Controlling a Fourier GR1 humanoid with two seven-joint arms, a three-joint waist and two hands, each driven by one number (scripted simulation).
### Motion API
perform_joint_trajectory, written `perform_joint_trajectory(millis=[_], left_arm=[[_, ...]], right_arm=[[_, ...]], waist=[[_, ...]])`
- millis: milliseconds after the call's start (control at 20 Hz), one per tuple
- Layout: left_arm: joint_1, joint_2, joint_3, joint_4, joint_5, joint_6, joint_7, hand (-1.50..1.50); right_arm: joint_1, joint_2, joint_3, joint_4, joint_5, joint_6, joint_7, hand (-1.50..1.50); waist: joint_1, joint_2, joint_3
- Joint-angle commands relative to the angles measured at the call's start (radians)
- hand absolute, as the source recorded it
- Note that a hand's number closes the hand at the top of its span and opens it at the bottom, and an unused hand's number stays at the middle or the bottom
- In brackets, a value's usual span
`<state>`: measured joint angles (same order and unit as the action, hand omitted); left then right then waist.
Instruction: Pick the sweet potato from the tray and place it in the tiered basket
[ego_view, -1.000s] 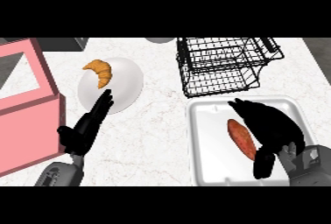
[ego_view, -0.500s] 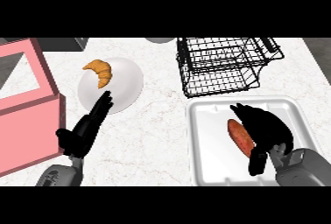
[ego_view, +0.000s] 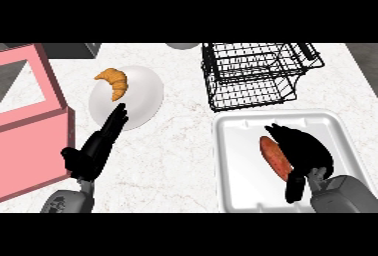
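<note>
While the sweet potato (ego_view: 275, 158) lies in the white tray (ego_view: 240, 172) at near right, its long axis runs from far-left to near-right. Over its right side sits the right hand (ego_view: 304, 155), fingers curled along it and thumb toward the near edge, closer around it than half a second ago. Just beyond the tray stands the black tiered basket (ego_view: 258, 75). Left on the desk (ego_view: 181, 150), the left hand (ego_view: 100, 147) rests open, fingertips at a plate (ego_view: 140, 92) bearing a croissant (ego_view: 112, 82), beside a pink box (ego_view: 29, 120).
</note>
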<state>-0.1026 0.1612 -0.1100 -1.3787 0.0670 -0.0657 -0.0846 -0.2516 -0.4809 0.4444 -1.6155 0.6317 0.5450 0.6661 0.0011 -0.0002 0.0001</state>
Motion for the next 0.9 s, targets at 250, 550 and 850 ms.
perform_joint_trajectory(millis=[250,550,850], left_arm=[[0.016,-0.045,0.014,0.037,-0.049,-0.005,-0.021,0.0],[-0.026,-0.016,0.055,0.055,-0.026,-0.037,-0.032,0.0],[0.015,-0.067,0.03,0.027,-0.073,-0.022,-0.035,0.0]], right_arm=[[0.04,0.045,-0.094,0.108,0.124,-0.022,-0.183,-1.5],[0.042,0.132,-0.066,0.131,0.155,-0.19,-0.304,1.5],[0.024,0.161,-0.124,0.166,0.222,-0.147,-0.381,1.5]], waist=[[-0.001,0.0,0.0],[-0.001,0.0,0.0],[0.0,0.0,0.0]])
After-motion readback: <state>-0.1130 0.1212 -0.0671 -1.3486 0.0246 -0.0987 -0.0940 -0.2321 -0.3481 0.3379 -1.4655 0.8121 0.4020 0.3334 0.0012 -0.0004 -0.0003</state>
